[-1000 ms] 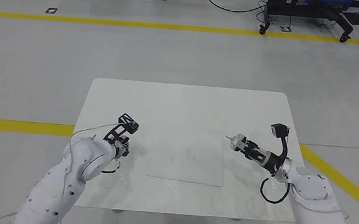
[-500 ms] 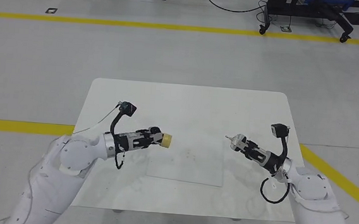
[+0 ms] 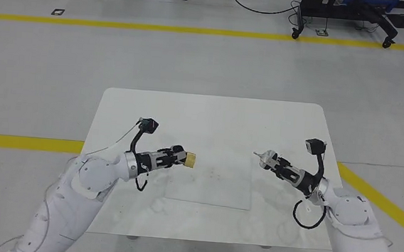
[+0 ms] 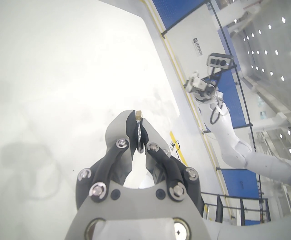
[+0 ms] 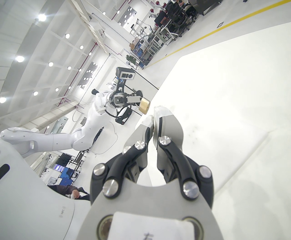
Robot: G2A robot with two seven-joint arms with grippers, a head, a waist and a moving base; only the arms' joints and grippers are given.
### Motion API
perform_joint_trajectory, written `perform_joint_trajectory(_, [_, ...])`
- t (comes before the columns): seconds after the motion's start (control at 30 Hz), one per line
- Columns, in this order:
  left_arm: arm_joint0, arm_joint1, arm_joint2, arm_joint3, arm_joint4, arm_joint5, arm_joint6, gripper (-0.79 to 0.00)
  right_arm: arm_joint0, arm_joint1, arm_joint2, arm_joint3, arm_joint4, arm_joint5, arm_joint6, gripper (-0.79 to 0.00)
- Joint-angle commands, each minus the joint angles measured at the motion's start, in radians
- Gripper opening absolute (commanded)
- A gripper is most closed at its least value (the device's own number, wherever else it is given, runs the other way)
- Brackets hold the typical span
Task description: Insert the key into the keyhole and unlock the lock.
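Observation:
My left gripper (image 3: 179, 157) is over the table's left half, shut on a brass padlock (image 3: 191, 159) whose body points toward the other arm. The left wrist view shows the silver shackle (image 4: 139, 136) pinched between the fingers, with the brass body (image 4: 138, 114) past the tips. My right gripper (image 3: 267, 160) hangs over the right half, shut on a small key (image 3: 257, 156) whose tip pokes out toward the padlock. In the right wrist view my right gripper (image 5: 154, 118) has its jaws pressed together, and the padlock (image 5: 144, 105) faces it across a gap.
The white table (image 3: 210, 116) has a faint rectangular sheet (image 3: 211, 191) near its front middle, below the gap between the grippers. Yellow floor lines run behind and beside the table. A person sits far back in the right wrist view.
My left arm has swung out from a folded pose near the table's left front, bringing the padlock toward the centre and a little further right. The right arm has kept still.

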Motion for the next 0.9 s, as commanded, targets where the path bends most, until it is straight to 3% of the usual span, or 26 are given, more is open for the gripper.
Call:
perform_joint_trajectory(0.0, [-0.004, -0.012, 0.01, 0.044, -0.184, 0.002, 0.033, -0.785, 0.012, 0.001, -0.007, -0.018, 0.006, -0.019, 0.001, -0.785])
perform_joint_trajectory(0.33, [-0.221, -0.115, 0.172, 0.366, -0.694, 0.172, 0.01, -0.785, 0.111, -0.041, -0.272, -0.05, 0.006, -0.091, -0.018, -0.785])
perform_joint_trajectory(0.57, [-0.315, -0.171, 0.233, 0.524, -0.843, 0.122, -0.069, -0.785, 0.193, -0.061, -0.397, 0.03, 0.005, -0.148, 0.032, -0.785])
perform_joint_trajectory(0.87, [-0.356, -0.2, 0.245, 0.621, -0.892, 0.072, -0.161, -0.785, 0.251, -0.072, -0.444, 0.087, 0.009, -0.138, 0.015, -0.785])
